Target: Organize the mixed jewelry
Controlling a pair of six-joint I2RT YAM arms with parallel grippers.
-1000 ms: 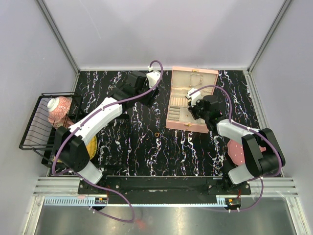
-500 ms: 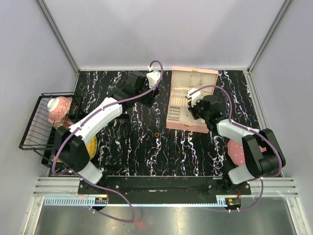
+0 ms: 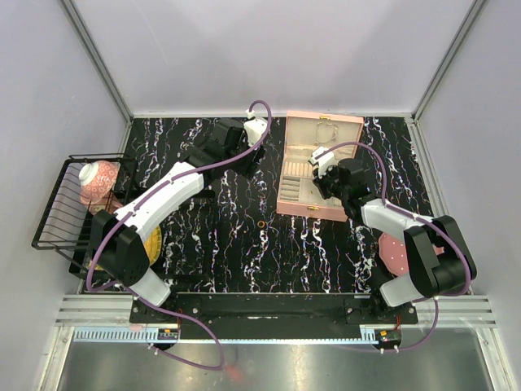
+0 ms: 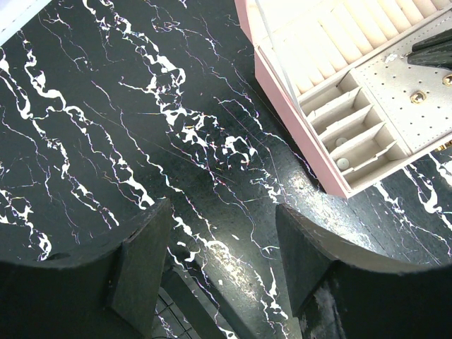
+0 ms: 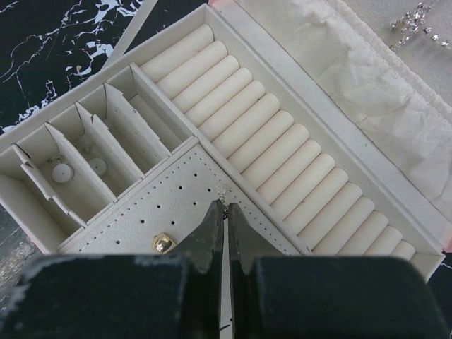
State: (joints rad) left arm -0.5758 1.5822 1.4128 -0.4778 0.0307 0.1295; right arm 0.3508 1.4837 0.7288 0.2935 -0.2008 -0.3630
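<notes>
The right hand has its fingers pressed almost together, with only a hairline gap between them. Its tips are down on the dotted panel of the open pink box. A tiny pale piece sits right at the tips; whether it is pinched cannot be told. At 8 o'clock from the tips a gold stud rests on the same panel. Further out at 10 o'clock, two round pale pieces lie in the narrow compartments. At 1 o'clock runs the row of padded rolls, and beyond it a sparkly pale strand lies on the lid lining.

The left hand is spread wide and holds nothing, hovering over the black marbled desk with the box at its 1 o'clock. In the top view a gold ring lies on the desk at 7 o'clock off the box's near left corner, apart from it.
</notes>
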